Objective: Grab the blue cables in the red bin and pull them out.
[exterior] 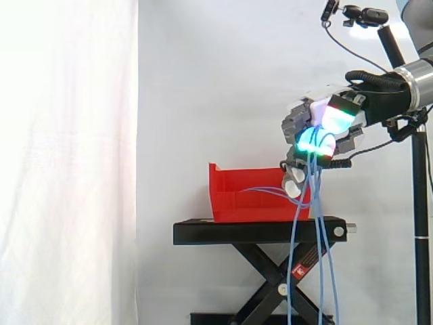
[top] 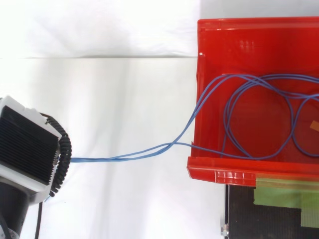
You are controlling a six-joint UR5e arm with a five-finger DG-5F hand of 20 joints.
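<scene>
Between curled fingers — blue cables, loops in the red bin

A black stand sits in front of a white curtain. Green tape is stuck on top of the stand.

Light: bright, even; I log the white curtain blown out at the side view's left. Shadows faint; small glare spots on the red bin.

The blue cables loop inside the red bin, cross its left wall and stretch leftward to the robot hand.
</scene>
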